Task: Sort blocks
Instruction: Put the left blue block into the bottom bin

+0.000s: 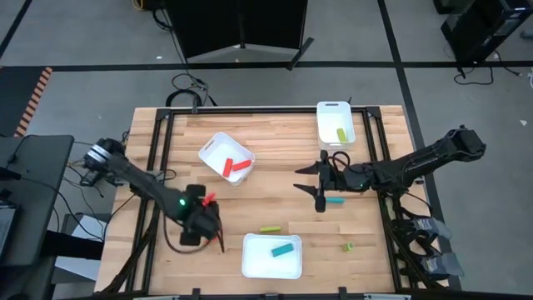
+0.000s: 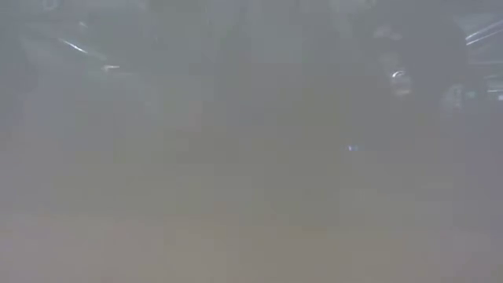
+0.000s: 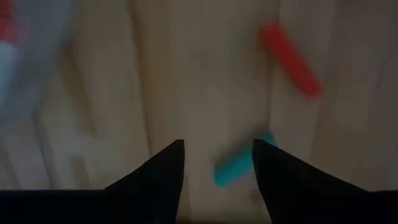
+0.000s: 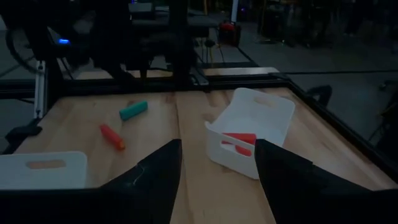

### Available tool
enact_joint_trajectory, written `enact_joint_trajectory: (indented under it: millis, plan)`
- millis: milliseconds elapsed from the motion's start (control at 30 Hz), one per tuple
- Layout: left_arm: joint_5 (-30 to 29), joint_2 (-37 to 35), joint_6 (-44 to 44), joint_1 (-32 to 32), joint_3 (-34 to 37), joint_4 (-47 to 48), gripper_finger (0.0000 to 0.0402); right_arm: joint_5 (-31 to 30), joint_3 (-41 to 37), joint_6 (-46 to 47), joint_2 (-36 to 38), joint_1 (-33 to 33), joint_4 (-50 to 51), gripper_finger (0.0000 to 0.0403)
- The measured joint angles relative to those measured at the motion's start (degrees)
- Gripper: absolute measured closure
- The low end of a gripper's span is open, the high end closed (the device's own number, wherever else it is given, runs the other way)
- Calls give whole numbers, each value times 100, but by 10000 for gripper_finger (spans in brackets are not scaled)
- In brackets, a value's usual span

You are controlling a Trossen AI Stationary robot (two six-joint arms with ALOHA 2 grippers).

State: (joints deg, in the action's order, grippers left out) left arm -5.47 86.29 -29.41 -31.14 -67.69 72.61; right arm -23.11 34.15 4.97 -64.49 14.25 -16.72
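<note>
My left gripper [image 1: 202, 225] is open and points down near the table's front left. In its wrist view [image 3: 217, 143] a teal block [image 3: 233, 169] lies on the wood just beside one fingertip, and a red-orange block [image 3: 291, 59] lies farther off. My right gripper [image 1: 314, 185] is open and empty over the table's middle right, and its open fingers show in its wrist view [image 4: 217, 143]. A second teal block [image 1: 335, 200] lies on the table next to it. A yellow-green block [image 1: 270, 228] and a smaller one [image 1: 349, 247] lie loose near the front. The low view shows nothing.
Three white trays stand on the table. One at the middle left [image 1: 215, 146] holds red-orange blocks. One at the far right [image 1: 333, 108] holds a yellow-green block. One at the front middle [image 1: 258, 265] holds a teal block. Dark rails run along the table's edges.
</note>
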Motion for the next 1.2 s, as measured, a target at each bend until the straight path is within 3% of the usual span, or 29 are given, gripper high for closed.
enact_joint_trajectory:
  millis: [100,233,600,967,1100,1200]
  plan:
    - [430,359,-80,-215,106,-12,188,-1,0,-6,-2,52,-40,188]
    - [513,672,-79,-505,278,-59,172,-3,0,-32,-7,69,-45,188]
    - [875,696,-35,-944,1169,-861,158,-3,0,-4,-7,71,-82,188]
    - [787,694,-130,-935,1899,-1893,159,-4,0,-2,-9,70,-123,188]
    - [867,664,-369,-900,2053,-2025,187,-5,0,-2,-9,70,-123,188]
    - [878,674,-382,-906,2004,-2034,246,-5,0,-2,-9,69,-124,188]
